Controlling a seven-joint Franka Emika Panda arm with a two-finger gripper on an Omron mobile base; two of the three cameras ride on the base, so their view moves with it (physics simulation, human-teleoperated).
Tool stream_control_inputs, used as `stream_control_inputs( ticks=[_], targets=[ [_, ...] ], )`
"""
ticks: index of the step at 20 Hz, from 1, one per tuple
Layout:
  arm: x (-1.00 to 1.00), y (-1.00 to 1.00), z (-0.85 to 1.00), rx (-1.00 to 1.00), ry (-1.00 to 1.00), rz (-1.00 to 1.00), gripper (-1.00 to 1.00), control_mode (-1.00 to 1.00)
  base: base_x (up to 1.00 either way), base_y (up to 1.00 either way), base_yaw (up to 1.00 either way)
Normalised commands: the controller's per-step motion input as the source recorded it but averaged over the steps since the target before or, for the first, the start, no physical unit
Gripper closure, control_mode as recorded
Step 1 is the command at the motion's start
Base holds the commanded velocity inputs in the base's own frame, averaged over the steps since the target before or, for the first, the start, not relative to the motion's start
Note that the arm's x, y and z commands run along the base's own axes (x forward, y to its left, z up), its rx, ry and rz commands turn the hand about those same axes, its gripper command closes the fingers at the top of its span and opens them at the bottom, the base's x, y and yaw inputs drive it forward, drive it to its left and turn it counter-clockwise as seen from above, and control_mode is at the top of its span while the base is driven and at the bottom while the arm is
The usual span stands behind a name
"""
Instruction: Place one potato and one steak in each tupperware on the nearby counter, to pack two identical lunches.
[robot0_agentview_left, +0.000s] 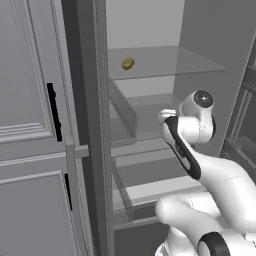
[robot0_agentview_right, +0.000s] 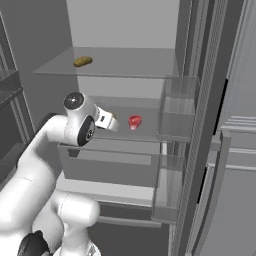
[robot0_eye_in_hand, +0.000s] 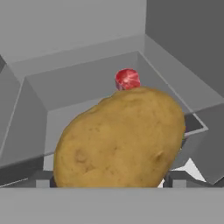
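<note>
On upper shelf (robot0_agentview_right: 125, 62), potato (robot0_agentview_right: 82, 61); steak (robot0_agentview_right: 134, 121) below; jaws' state unclear.

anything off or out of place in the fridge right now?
Nothing stands out. One potato sits close before the hand camera, a red steak lies on the middle shelf, and another potato rests on the top shelf.

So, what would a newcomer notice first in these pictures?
A big golden potato sits right in front of the hand camera, hiding the gripper. Behind it lies a red steak on the middle fridge shelf. A second potato rests alone on the upper shelf.
</note>
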Motion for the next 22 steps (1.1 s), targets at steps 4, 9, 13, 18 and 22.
stream_control_inputs(
  ticks=[4, 9, 13, 18, 22],
  targets=[
    [-1.0, -0.01, 0.37, 0.0, -0.07, 0.0, 1.0, -1.0, 0.0, 0.0, 0.0],
    [-1.0, 0.0, 0.28, 0.0, -0.08, 0.0, 1.0, -1.0, 0.0, 0.0, 0.0],
    [-0.25, 0.0, 0.04, 0.0, -0.03, 0.0, 1.0, 1.0, -0.75, 0.0, 0.0],
    [0.0, 0.0, 0.0, 0.0, 0.0, 0.0, 1.0, 1.0, -1.0, 0.03, 0.03],
    [0.0, 0.0, 0.0, 0.0, 0.0, 0.0, 1.0, 1.0, -1.0, 0.55, 0.1]
  ],
)
